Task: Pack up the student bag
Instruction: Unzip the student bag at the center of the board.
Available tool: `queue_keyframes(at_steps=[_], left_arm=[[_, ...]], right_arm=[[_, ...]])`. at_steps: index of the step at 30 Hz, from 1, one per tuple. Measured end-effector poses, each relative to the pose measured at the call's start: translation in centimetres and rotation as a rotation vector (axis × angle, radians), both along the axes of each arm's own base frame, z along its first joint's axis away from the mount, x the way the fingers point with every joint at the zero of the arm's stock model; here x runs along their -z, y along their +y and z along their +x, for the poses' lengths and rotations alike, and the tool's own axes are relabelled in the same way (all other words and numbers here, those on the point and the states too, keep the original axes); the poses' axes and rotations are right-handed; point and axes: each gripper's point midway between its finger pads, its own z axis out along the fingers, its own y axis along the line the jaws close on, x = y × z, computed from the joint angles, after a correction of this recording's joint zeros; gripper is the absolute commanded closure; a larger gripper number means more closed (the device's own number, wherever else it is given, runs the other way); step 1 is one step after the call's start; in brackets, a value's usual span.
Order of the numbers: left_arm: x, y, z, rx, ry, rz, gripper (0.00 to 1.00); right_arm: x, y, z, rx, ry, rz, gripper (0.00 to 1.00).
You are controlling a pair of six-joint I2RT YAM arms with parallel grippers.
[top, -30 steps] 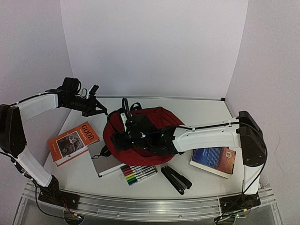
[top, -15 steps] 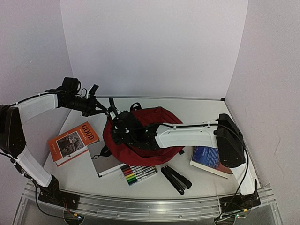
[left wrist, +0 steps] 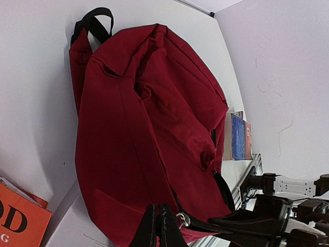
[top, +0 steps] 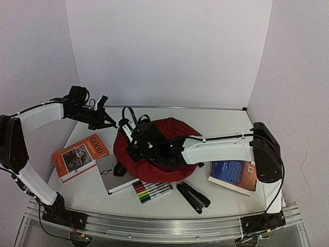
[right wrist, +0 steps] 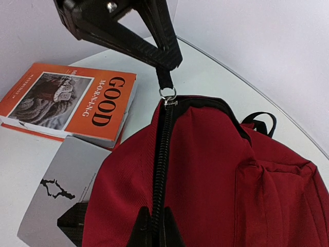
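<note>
The student bag [top: 169,135] is a dark red backpack lying in the middle of the table; it also fills the left wrist view [left wrist: 133,118] and the right wrist view [right wrist: 216,175]. My left gripper [top: 109,122] is at the bag's left end, shut on the black zipper pull [right wrist: 165,78], whose metal ring [right wrist: 167,94] hangs just below the fingertips. My right gripper [right wrist: 155,231] lies over the bag and is shut on the black zipper line [right wrist: 160,154] a short way behind the slider. In the top view the right gripper [top: 131,139] sits close to the left one.
An orange book [top: 79,156] and a grey notebook [top: 115,175] lie left of the bag. A pack of markers [top: 152,191] and a black stapler-like object [top: 193,196] sit in front of it. A blue book [top: 235,176] lies at the right, under the right arm.
The right gripper has closed from wide open onto the bag's zipper line, and its arm shifted over the bag. The left gripper has held its place, still shut on the pull.
</note>
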Motion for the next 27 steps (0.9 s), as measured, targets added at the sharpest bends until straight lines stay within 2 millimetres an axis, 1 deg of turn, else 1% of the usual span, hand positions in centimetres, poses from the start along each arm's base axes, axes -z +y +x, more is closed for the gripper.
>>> queue_keyframes(at_steps=[2, 5, 9, 13, 16, 22, 27], left_arm=[[0.0, -0.1, -0.1, 0.004, 0.004, -0.002, 1.00], [-0.2, -0.3, -0.2, 0.016, 0.003, -0.017, 1.00], [-0.4, -0.5, 0.1, 0.023, -0.001, -0.036, 1.00], [-0.4, -1.0, 0.9, 0.027, 0.016, -0.064, 1.00], [-0.1, -1.4, 1.6, 0.028, 0.045, -0.083, 1.00], [1.2, -2.1, 2.6, 0.023, 0.116, -0.098, 1.00], [2.2, -3.0, 3.3, 0.028, 0.180, -0.119, 1.00]], right_arm=[[-1.1, -0.5, -0.8, -0.022, -0.008, 0.008, 1.00], [-2.2, -1.0, -2.0, -0.052, -0.007, 0.018, 1.00], [-2.7, -1.1, -3.6, -0.091, 0.002, 0.024, 1.00], [-2.7, -1.3, -5.0, -0.120, 0.012, 0.023, 1.00], [-3.0, -1.8, -5.5, -0.126, 0.018, 0.029, 1.00], [-4.8, -3.4, -5.9, -0.109, 0.031, 0.078, 1.00], [-5.3, -4.4, -6.2, -0.099, 0.045, 0.114, 1.00]])
